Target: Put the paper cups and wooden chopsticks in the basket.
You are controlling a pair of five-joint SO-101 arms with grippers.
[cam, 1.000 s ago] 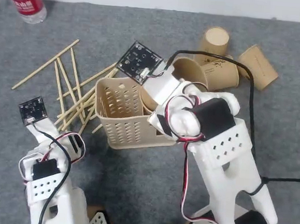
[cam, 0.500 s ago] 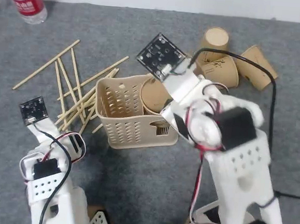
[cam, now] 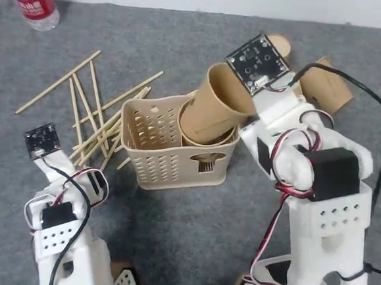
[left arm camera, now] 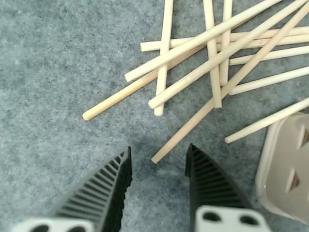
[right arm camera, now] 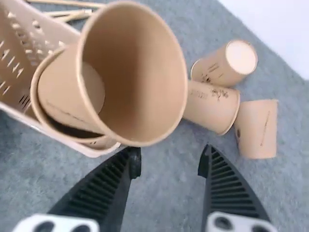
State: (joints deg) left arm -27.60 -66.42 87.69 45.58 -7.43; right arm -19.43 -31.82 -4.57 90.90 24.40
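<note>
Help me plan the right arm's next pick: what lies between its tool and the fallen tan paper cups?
Bare grey carpet only: in the right wrist view nothing sits between the open right tool and the three tan paper cups.

Tilted paper cup (cam: 216, 108) over basket's (cam: 169, 166) right half; room above the left.

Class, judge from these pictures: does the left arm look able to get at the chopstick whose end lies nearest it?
Probably yes. The left arm has its jaws open over the grey carpet, and the near end of that chopstick lies between them, with nothing in the way.
</note>
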